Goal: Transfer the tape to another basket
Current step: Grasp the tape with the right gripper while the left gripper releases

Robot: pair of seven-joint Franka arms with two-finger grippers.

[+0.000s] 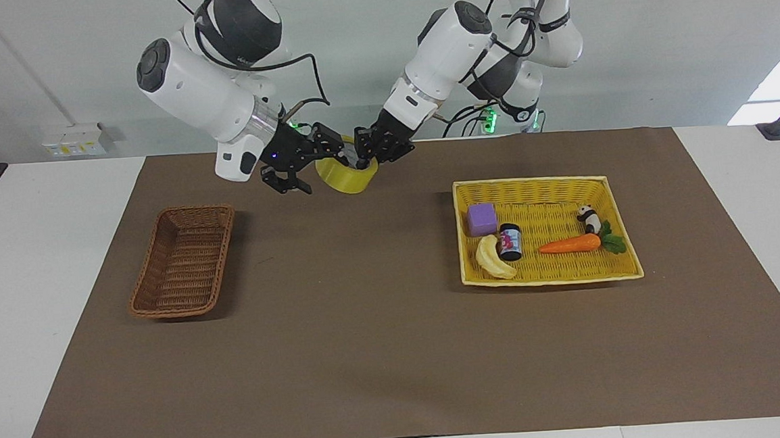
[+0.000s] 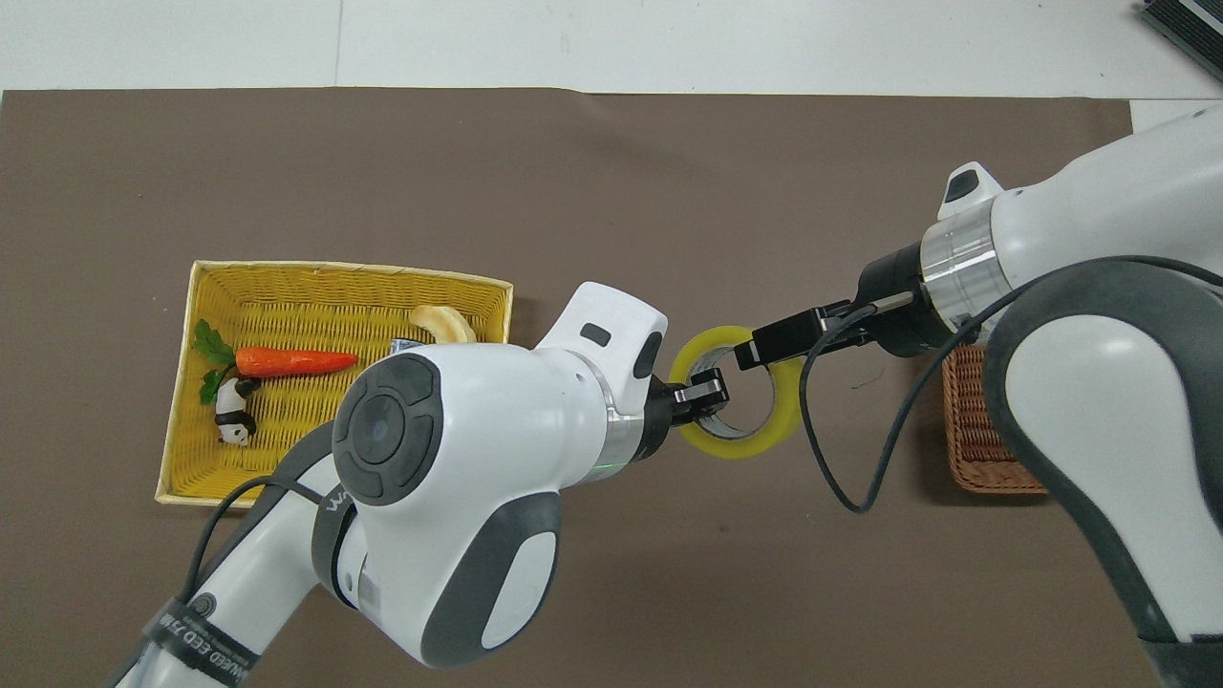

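The yellowish tape (image 1: 347,178) hangs in the air over the brown mat, between the two baskets. My left gripper (image 1: 367,158) is shut on its rim, one finger inside the core ring. In the overhead view the tape (image 2: 747,447) shows as a ring with the left gripper (image 2: 702,396) on one side. My right gripper (image 1: 307,166) is open and has come up against the tape's other side; from above the right gripper (image 2: 761,346) lies over the rim. The brown wicker basket (image 1: 183,262) is empty, toward the right arm's end; the right arm hides most of the basket (image 2: 984,449) from above.
The yellow basket (image 1: 543,182) toward the left arm's end holds a purple cube (image 1: 482,219), a small jar (image 1: 510,241), a banana (image 1: 494,259), a carrot (image 1: 570,244) and a panda figure (image 1: 589,219). The brown mat (image 1: 369,328) covers the table.
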